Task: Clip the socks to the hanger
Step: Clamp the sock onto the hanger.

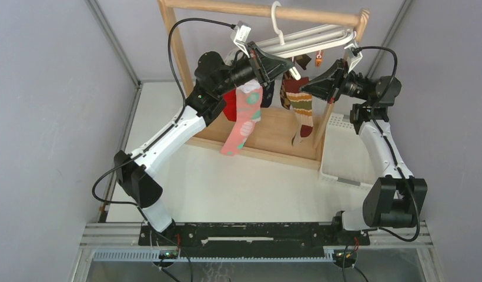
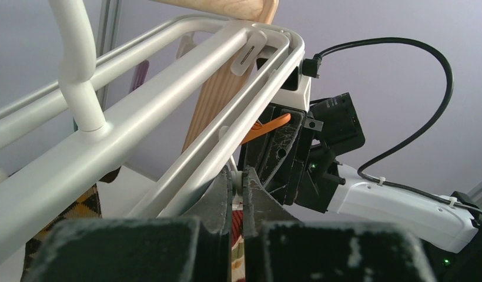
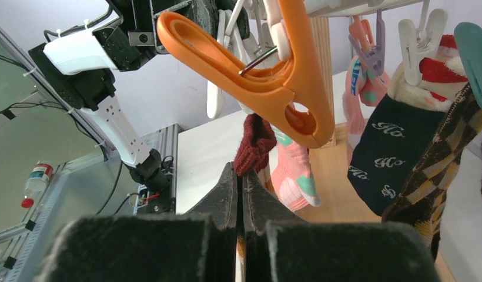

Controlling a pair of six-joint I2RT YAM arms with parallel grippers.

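Left gripper (image 2: 237,176) and right gripper (image 3: 239,170) were both pressed together up at the hanger (image 1: 309,36); the task seemed nearly done.
Right gripper pinched the dark red cuff of the striped sock (image 1: 301,114) just under an empty orange clip (image 3: 274,88). What the left one pinched, I could not tell. Pink sock (image 1: 244,117), red sock (image 1: 230,106) and dark sock (image 3: 382,158) hung from the hanger on the wooden rack (image 1: 256,10), so probably only the striped one was left. Below lay a pale counter (image 1: 227,182) with a white basket (image 1: 344,158) at the right, and grey walls (image 1: 50,88) around.
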